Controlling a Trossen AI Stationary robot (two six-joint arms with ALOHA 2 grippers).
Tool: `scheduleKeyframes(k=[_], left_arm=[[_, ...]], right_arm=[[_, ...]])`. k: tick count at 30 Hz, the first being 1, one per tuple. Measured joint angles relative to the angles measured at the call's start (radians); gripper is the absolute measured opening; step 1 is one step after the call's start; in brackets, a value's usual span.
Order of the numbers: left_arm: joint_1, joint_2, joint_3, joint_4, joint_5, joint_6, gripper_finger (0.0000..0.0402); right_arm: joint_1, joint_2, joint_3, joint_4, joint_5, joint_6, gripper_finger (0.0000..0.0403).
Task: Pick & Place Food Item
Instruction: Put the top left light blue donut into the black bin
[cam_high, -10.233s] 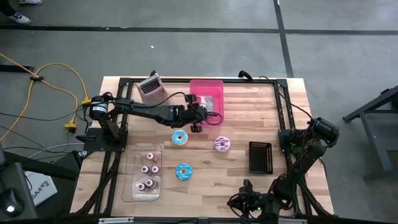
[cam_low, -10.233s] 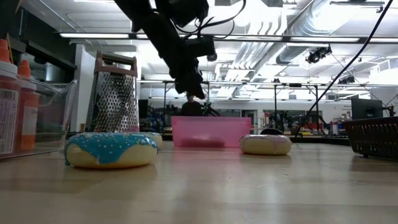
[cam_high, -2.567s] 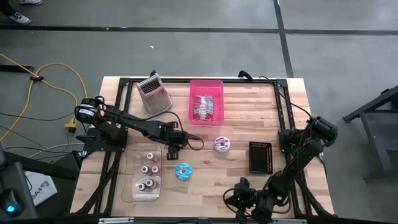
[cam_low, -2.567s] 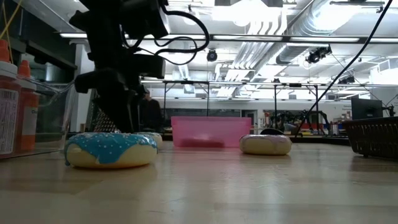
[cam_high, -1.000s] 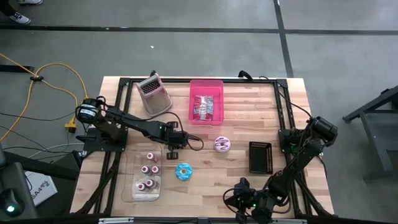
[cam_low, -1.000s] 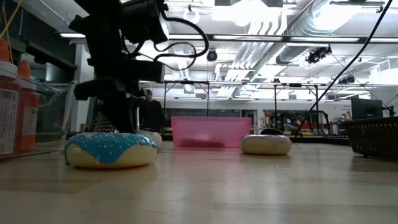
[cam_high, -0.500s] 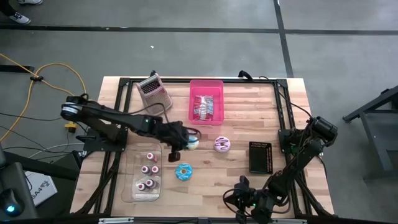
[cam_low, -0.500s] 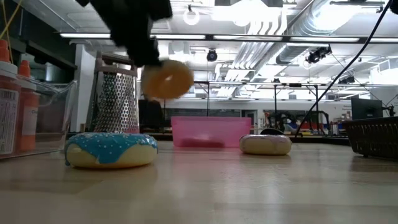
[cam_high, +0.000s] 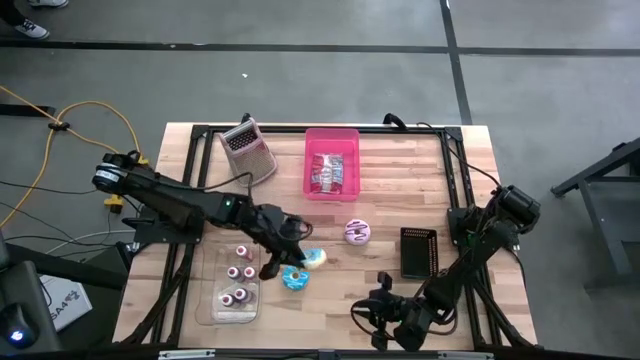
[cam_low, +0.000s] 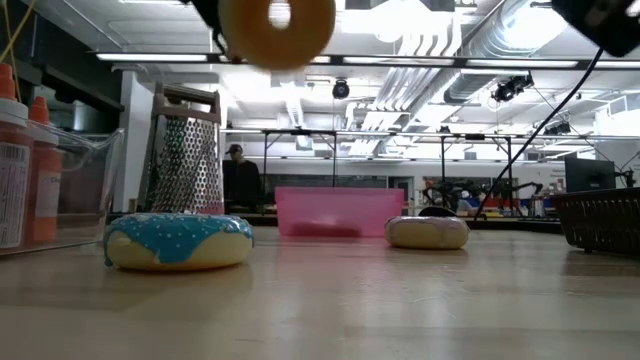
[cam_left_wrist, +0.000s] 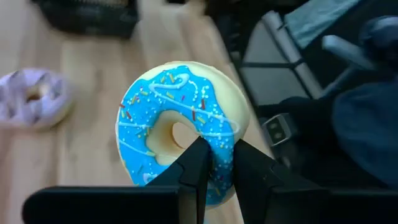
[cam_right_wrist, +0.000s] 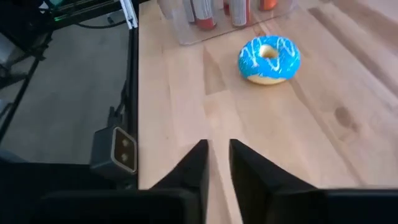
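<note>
A blue-iced donut (cam_left_wrist: 180, 124) is up in the air, with my left gripper (cam_left_wrist: 214, 163) shut on it; in the high view it hangs (cam_high: 313, 258) over the table's middle, and in the low view its plain underside (cam_low: 276, 28) shows near the top. A second blue donut (cam_high: 294, 279) lies flat on the table just below it. A purple-iced donut (cam_high: 357, 232) lies to the right. The pink bin (cam_high: 331, 160) stands at the far edge. My right gripper (cam_right_wrist: 217, 163) waits near the front edge (cam_high: 378, 312), its fingers a little apart and holding nothing. My left gripper pinches the donut's ring (cam_left_wrist: 219, 154) at one side, one finger reaching to the hole and the other on the outer rim. The fingers come slanting down from the table's left. The donut is lifted clear and stands on edge, its iced face toward the wrist.
A metal grater (cam_high: 247, 148) stands at the far left. A clear tray with bottles (cam_high: 233, 282) sits near the front left. A black basket (cam_high: 419, 252) is at the right. Bare wood lies between the donuts and the bin.
My left gripper has risen from the table with the blue-iced donut and tipped from pointing down toward level, drifting toward the near edge. The donut has gone from lying on the table to lifted clear and standing on edge. My right gripper has shifted slightly toward the table's left.
</note>
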Motion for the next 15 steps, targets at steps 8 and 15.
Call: scheduleKeyframes(k=[8, 15], left_arm=[[-0.098, 0.004, 0.0, 0.132, 0.026, -0.005, 0.0057], [-0.164, 0.004, 0.0, 0.186, 0.026, -0.038, 0.0057]], right_arm=[[-0.055, 0.0, 0.0, 0.047, 0.0, -0.159, 0.0121], [-0.116, 0.0, 0.0, 0.154, 0.034, -0.44, 0.015]])
